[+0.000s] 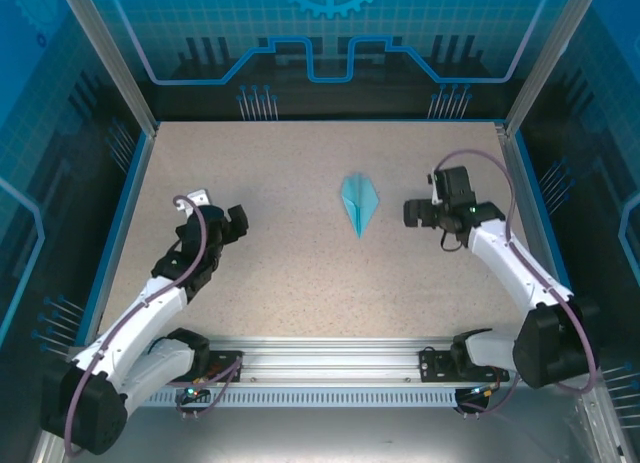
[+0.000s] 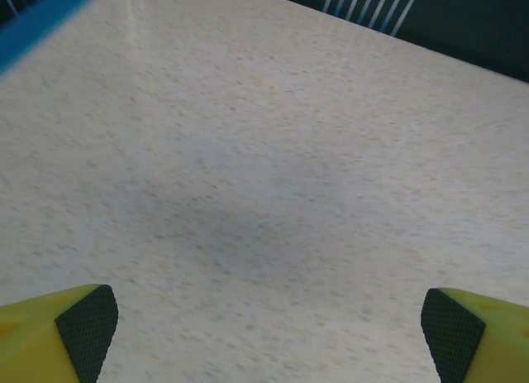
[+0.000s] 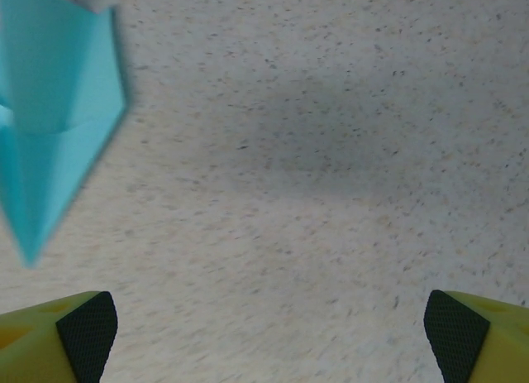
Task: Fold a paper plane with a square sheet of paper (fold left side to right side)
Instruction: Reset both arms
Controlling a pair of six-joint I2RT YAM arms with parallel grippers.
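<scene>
The paper plane (image 1: 360, 202) is seen lying flat on the speckled counter (image 1: 280, 163), slightly right of centre, with its nose pointed to 6 o'clock. The right fingers (image 3: 87, 333) are held released and spread wide, near the plane at its 3 o'clock but not touching it. In the right wrist view the plane is found at 10 o'clock, cut off by the frame edge. The left fingers (image 2: 87, 329) are likewise spread wide and released, nothing between them, over bare counter well apart from the plane at its 9 o'clock.
</scene>
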